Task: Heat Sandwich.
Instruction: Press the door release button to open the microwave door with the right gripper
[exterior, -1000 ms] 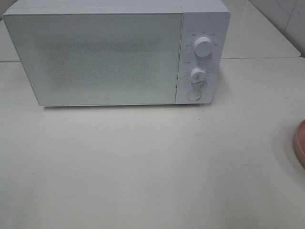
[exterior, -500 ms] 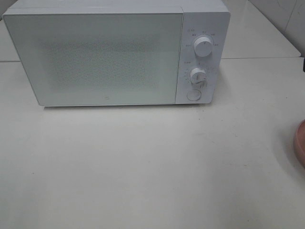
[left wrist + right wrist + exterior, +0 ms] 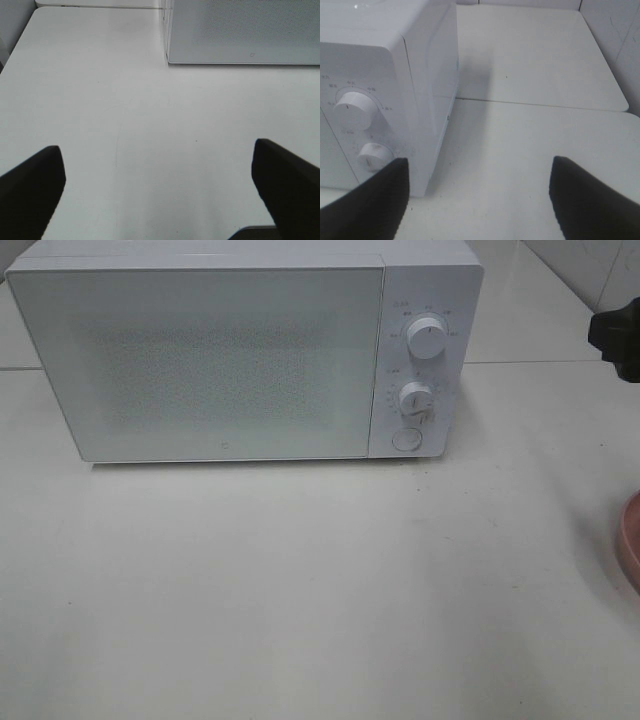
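Nothing done yet: microwave [image 3: 230, 350] door shut, upper left of overhead frame. Sandwich not in view, only pink plate [image 3: 632, 540] rim at right edge. My left claw [image 3: 157, 190] and right claw [image 3: 480, 200] gape wide, both empty.

The white desk [image 3: 300, 580] carries a white microwave [image 3: 220, 360], which stands on its far part with the door shut and the two knobs on the right of its front. In front of the microwave the desk top is pale with faint specks. A seam [image 3: 540, 362] in the desk top runs out sideways from both sides of the microwave. Right of the microwave, well apart from it and nearer the front, a pink plate [image 3: 631, 540] lies on the desk, cut off by the edge of the view.
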